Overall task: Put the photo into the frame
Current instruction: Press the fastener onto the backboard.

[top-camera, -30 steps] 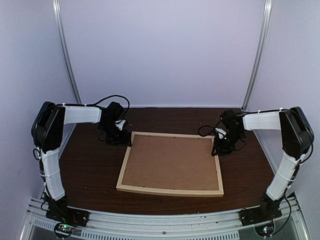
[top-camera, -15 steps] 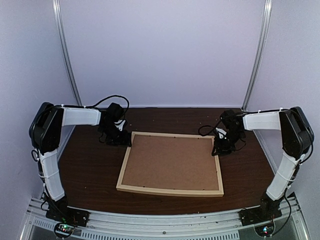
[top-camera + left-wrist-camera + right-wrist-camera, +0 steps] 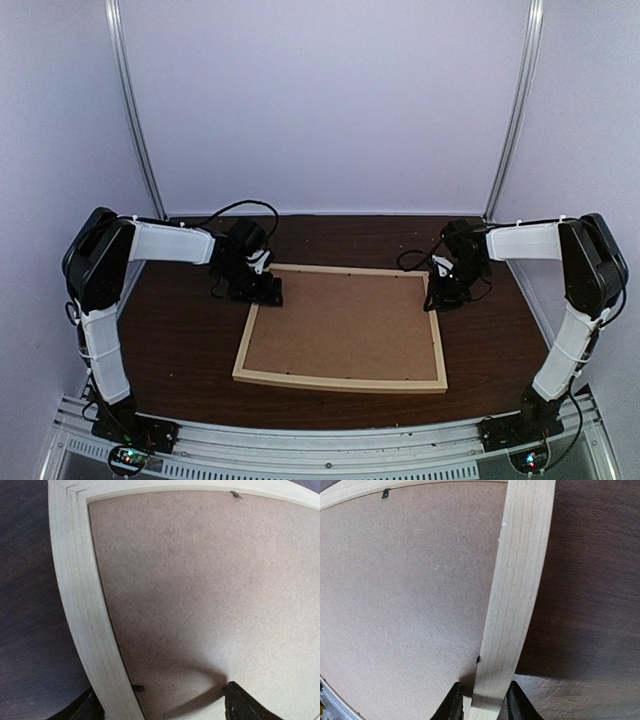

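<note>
**Wooden frame lying flat between two robot arms**

A dark wooden table (image 3: 180, 330) holds the frame (image 3: 340, 380), flat at its centre, with a brown backing board (image 3: 345, 325) filling it. The right gripper (image 3: 441, 297) straddles the frame's right rail near the far corner. The left gripper (image 3: 262, 290) hangs over the far-left corner, fingers (image 3: 242, 705) spread wide across the left rail.

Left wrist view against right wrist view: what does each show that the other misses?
Only the left wrist view: a mitred corner of the light wooden picture frame, with the open left gripper straddling its rail. Only the right wrist view: the right gripper part open around a straight stretch of rail. Both: the brown fibreboard backing board seated in the frame, small metal retaining tabs at its edge, and the dark wooden table beside it.
</note>
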`<action>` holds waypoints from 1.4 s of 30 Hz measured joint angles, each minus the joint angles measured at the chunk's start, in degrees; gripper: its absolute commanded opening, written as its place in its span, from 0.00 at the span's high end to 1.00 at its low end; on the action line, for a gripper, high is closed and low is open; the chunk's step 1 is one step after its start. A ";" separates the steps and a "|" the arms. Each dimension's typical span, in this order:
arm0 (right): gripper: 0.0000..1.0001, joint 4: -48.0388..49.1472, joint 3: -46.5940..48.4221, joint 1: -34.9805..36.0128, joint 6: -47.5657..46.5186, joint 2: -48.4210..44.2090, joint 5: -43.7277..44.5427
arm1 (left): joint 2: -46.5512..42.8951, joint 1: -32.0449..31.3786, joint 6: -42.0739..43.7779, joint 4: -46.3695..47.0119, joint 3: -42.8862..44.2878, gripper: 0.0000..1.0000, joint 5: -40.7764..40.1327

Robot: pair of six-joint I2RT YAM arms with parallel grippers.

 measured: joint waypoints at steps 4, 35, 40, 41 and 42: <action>0.71 0.09 -0.07 -0.04 0.00 0.02 -0.04 | -0.76 0.15 -0.02 1.38 -1.29 0.18 0.35; 0.72 2.05 0.48 -0.04 -0.04 0.96 -0.92 | -23.96 -0.13 -0.42 -7.61 -22.97 0.02 -2.36; 0.73 2.05 0.50 -0.04 -0.04 0.98 -0.92 | -23.93 -0.13 -1.11 -7.63 -23.06 0.02 -3.34; 0.73 2.05 0.50 -0.04 -0.04 0.98 -0.92 | -23.93 -0.13 -1.27 -7.67 -23.06 0.03 -3.58; 0.73 2.05 0.50 -0.04 -0.04 0.98 -0.92 | -23.93 -0.13 -1.38 -7.67 -23.06 0.03 -3.80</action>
